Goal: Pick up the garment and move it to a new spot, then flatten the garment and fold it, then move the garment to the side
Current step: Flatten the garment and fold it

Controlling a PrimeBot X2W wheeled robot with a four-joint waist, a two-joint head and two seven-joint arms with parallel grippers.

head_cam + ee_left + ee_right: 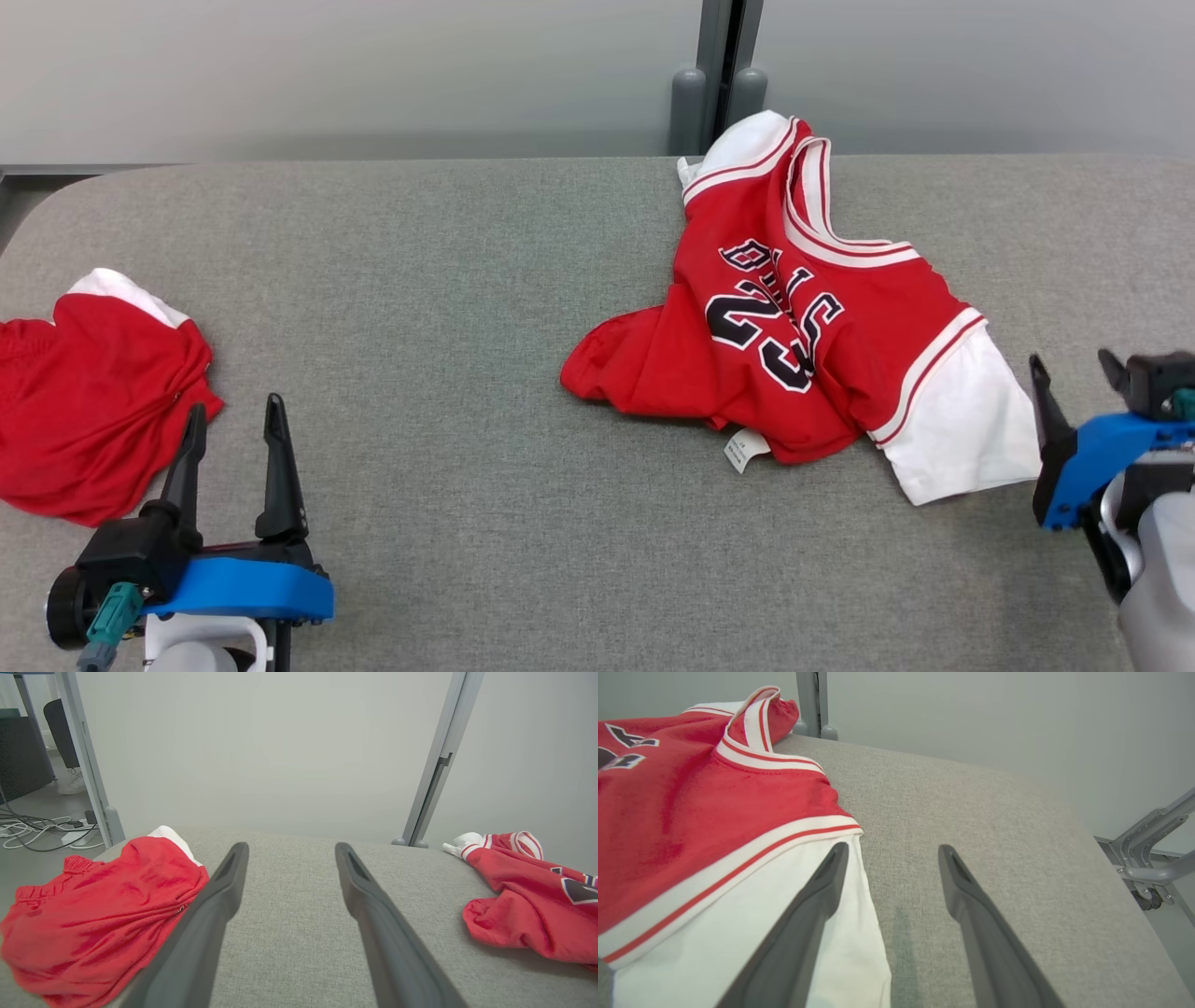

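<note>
The garment is a red jersey with white sleeves and a black "23". It lies crumpled right of the middle of the grey fabric table, its collar toward the far edge. My right gripper stands open just right of the jersey's white sleeve. In the right wrist view, my right gripper has its left finger over the sleeve's edge, with bare table between the fingers. My left gripper is open near the front left, far from the jersey, and holds nothing.
A second red garment, bunched, lies at the table's left edge, just left of my left gripper's fingers. Grey partition posts and wall panels stand behind the table. Cables lie on the floor at left, and a metal frame stands off the right end.
</note>
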